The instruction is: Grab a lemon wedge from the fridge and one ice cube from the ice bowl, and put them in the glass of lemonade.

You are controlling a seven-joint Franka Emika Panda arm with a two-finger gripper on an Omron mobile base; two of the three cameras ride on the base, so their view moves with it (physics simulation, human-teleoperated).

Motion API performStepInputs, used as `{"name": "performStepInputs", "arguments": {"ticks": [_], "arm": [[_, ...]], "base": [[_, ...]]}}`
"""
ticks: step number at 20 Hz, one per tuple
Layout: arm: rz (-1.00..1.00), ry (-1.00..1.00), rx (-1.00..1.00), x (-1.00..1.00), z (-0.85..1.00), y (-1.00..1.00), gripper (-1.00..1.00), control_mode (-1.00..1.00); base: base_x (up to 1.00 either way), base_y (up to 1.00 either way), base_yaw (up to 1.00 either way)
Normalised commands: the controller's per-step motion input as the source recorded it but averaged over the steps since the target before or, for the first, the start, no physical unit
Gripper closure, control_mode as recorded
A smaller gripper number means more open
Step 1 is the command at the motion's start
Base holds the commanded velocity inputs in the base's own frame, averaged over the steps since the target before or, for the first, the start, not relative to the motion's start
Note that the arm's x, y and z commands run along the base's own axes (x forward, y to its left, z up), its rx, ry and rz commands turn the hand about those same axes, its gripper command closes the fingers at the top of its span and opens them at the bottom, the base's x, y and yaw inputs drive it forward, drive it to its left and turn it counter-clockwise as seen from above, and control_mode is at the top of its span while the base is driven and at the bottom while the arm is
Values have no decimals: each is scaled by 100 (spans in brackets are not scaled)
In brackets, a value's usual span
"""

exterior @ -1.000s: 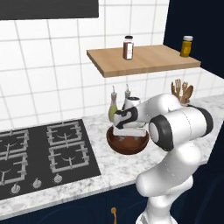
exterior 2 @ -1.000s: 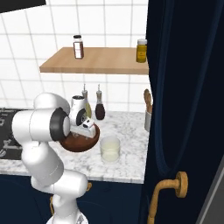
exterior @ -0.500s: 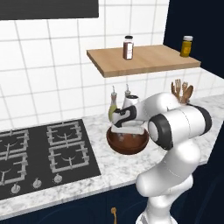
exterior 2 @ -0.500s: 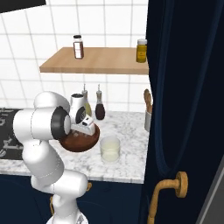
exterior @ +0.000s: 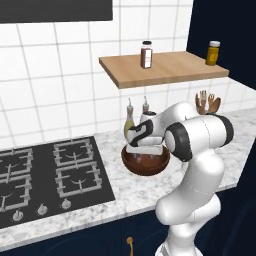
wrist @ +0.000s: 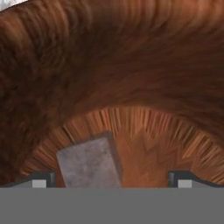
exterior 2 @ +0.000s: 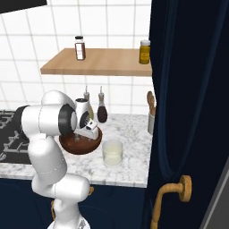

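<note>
The ice bowl (exterior: 145,164) (exterior 2: 80,144), wide and dark brown, sits on the marble counter. My gripper (exterior: 145,154) (exterior 2: 86,135) reaches down into it, open. In the hand view the bowl's wooden floor (wrist: 148,131) is very close, and a pale greyish ice cube (wrist: 89,162) lies between my fingertips (wrist: 40,180), nearer the left one and not gripped. My gripper (wrist: 112,181) holds nothing. The glass of lemonade (exterior 2: 112,152) stands just right of the bowl in the right base view. The lemon wedge and the fridge are out of view.
Two slim oil bottles (exterior: 137,112) (exterior 2: 102,108) stand behind the bowl under a wooden shelf (exterior: 160,67) carrying two jars. A black hob (exterior: 45,172) lies to the left, a utensil holder (exterior: 206,104) to the right. A navy cabinet door with a gold handle (exterior 2: 174,197) is close on the right.
The hand has shifted only slightly in the bowl over the last second. Its jaws have stayed open, and the bowl and glass have not moved.
</note>
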Motion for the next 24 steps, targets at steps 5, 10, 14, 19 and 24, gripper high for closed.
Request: {"name": "performStepInputs", "arguments": {"ticks": [5, 10, 14, 19, 24], "arm": [[0, -1, 0, -21, -6, 10, -100, -100], [0, 0, 0, -24, 0, 9, -100, -100], [0, 0, 0, -11, -2, 9, -100, -100], [0, 0, 0, -6, -13, 1, -100, -100], [0, 0, 0, 0, -18, 0, -100, -100]], "base": [[0, 0, 0], [0, 0, 0], [0, 0, 0], [0, 0, 0], [0, 0, 0]]}}
